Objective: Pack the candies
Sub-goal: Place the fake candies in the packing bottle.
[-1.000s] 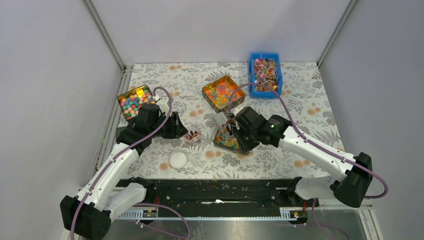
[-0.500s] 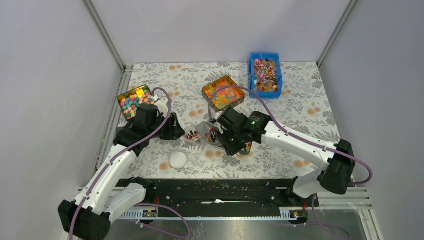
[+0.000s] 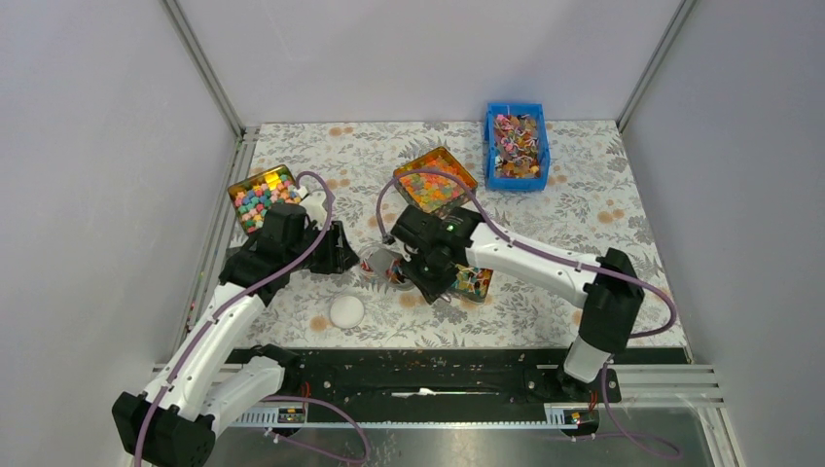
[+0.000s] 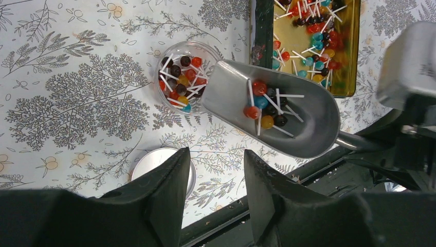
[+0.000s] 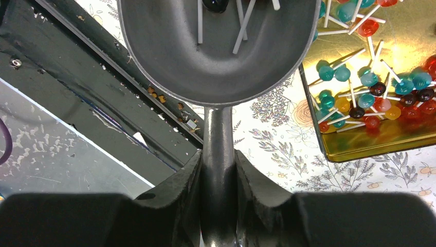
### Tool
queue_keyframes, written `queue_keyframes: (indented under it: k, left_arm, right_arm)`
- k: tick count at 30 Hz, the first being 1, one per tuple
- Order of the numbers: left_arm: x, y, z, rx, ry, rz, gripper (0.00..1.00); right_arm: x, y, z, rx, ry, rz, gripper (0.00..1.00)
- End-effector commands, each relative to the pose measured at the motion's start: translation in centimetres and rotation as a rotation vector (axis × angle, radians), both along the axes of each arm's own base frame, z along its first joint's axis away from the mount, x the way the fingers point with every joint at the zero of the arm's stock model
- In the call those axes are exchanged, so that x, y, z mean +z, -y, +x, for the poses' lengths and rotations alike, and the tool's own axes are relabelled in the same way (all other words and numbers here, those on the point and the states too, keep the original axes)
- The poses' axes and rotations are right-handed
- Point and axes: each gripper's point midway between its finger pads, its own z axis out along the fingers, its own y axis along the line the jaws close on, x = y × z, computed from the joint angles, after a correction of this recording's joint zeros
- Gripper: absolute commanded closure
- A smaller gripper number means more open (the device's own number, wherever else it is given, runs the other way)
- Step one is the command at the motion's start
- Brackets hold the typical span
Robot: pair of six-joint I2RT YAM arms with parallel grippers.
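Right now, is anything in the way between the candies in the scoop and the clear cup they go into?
Nothing visible: the right gripper holds the scoop of candies with its lip over the rim of the open cup. The white lid lies apart, and the left gripper stands clear.

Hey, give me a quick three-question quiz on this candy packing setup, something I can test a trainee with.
1. True or false: the right end effector is shut on the handle of the metal scoop.
2. The scoop, loaded with candies, has its lip over which? A the clear cup, B the white lid, C the blue bin.
3. Fill in: the left end effector holds ____.
Key: 1 true; 2 A; 3 nothing, its fingers stand apart and empty.
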Motion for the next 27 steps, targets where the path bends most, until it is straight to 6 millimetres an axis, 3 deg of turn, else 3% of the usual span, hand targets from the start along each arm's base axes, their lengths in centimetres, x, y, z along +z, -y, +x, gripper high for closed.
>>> queue_keyframes:
  k: [1, 27]
  left_arm:
    - [1.27, -0.17, 0.39, 0.003, 0.050, -0.005, 0.56]
    - [0.48, 0.30, 0.40, -0.022, 0.020, -0.009, 0.56]
  right_arm:
    - [1.13, -0.85, 0.18, 0.035, -0.010, -0.016, 1.00]
    - [1.45, 0.07, 0.10, 0.046, -0.123, -0.246, 1.00]
